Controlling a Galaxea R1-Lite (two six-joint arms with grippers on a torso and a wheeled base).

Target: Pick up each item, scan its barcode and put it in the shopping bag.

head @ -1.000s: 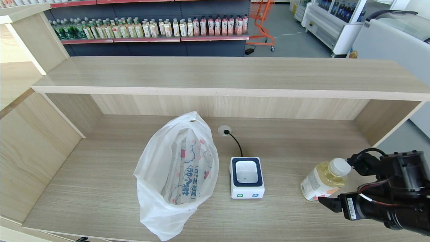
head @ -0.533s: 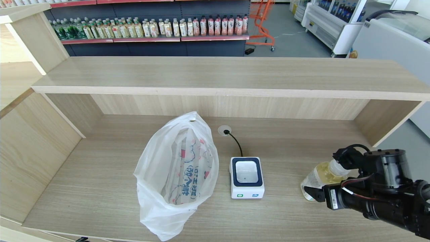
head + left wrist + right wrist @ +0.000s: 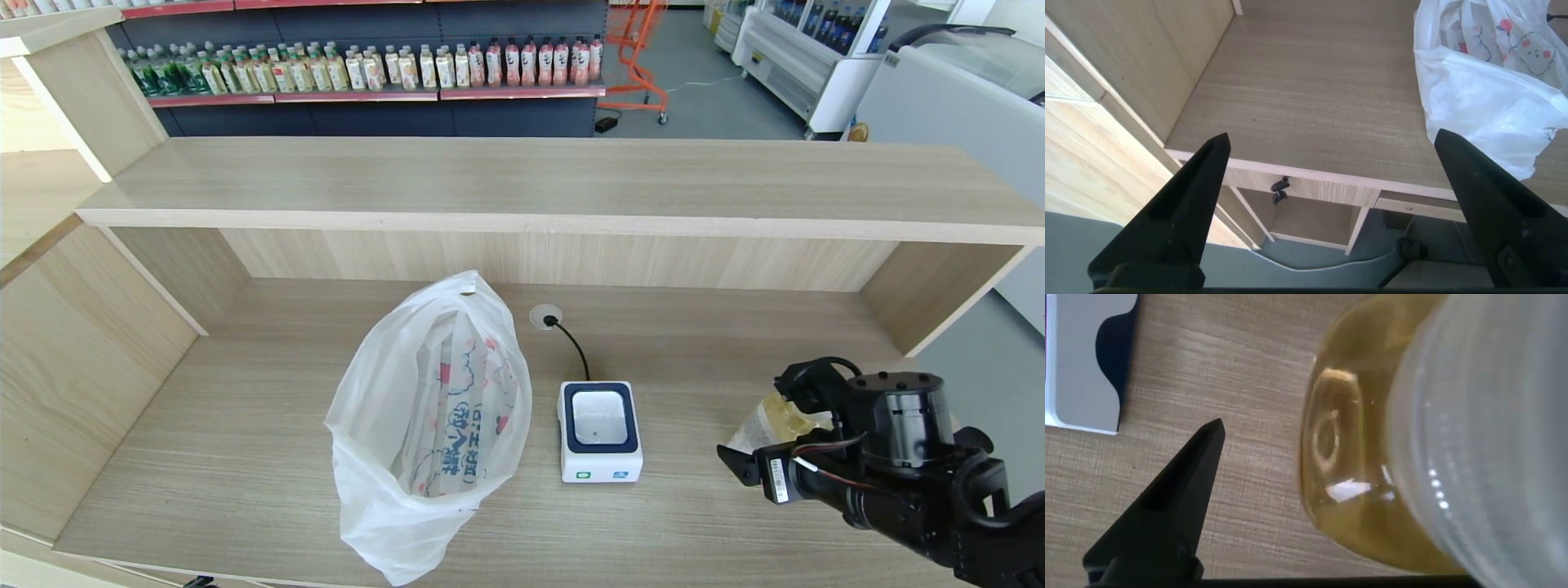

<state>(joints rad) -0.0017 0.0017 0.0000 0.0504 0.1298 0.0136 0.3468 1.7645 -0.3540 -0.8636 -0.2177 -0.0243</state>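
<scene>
the bottle (image 3: 764,421) of yellow drink is standing on the counter (image 3: 245,457) right of the scanner (image 3: 600,431), well apart from the shopping bag (image 3: 424,425). the right gripper (image 3: 753,451) is hovering at it, jaws spread, 1 finger (image 3: 1167,514) just beside it, not touching. the left gripper (image 3: 1333,140) is hanging wide open, holding nothing.

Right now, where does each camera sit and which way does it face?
Head view: on the head, facing forward and down at the light wooden counter, white plastic shopping bag, white barcode scanner; right end effector shows.
Left wrist view: on that wrist, facing down past the counter's near edge; open left end effector shows.
Right wrist view: on that wrist, close to the clear bottle of yellow drink; one dark finger shows.
Shared: head and right wrist views both show bottle and scanner.
</scene>
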